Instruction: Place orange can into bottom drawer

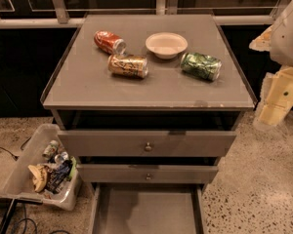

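Early stage: no grasp yet, no transfer yet. Lying on side on desk (78, 87), left of centre: orange can (128, 65), just beside red can (109, 42), left of white bowl (166, 45), well apart from green can (200, 66). Golden-orange metallic body, pale markings, silver end facing right. Already pulled out at bottom of view: bottom drawer (146, 211). Off desk's right edge, well apart from orange can: gripper (276, 99), probably pale cream part there; spread open. Left to do: reach, grasp, lower into bottom drawer.

white rounded arm shell (289, 30), cream blocky pincer (275, 104) at right edge
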You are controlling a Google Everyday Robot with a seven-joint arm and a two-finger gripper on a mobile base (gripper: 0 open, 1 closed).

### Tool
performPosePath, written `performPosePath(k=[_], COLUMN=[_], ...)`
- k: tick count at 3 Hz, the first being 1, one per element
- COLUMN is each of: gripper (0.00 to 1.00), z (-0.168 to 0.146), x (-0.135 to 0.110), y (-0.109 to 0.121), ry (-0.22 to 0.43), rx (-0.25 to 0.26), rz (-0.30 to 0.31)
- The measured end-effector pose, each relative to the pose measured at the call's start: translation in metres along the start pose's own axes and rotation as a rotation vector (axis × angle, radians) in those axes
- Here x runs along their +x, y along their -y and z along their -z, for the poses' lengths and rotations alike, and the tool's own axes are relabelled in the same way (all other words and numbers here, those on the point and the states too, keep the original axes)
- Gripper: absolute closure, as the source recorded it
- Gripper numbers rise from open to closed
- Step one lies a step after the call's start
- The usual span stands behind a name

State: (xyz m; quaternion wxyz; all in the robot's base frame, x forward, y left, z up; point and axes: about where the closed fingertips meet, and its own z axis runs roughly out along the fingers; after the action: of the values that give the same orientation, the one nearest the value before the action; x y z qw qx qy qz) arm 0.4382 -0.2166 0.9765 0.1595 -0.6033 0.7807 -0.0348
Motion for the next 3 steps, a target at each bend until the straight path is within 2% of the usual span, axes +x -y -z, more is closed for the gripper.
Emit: performPosePath(k=[1, 2, 3], gripper=[0.00, 0.00, 0.00], z=[0.000, 0.000, 0.002], x=[0.000, -0.025, -0.066], y=[0.000, 0.021, 0.058], ry=[0.000, 0.019, 0.134], rx=[0.000, 0.051, 0.097], rz=[0.000, 0.077, 0.134])
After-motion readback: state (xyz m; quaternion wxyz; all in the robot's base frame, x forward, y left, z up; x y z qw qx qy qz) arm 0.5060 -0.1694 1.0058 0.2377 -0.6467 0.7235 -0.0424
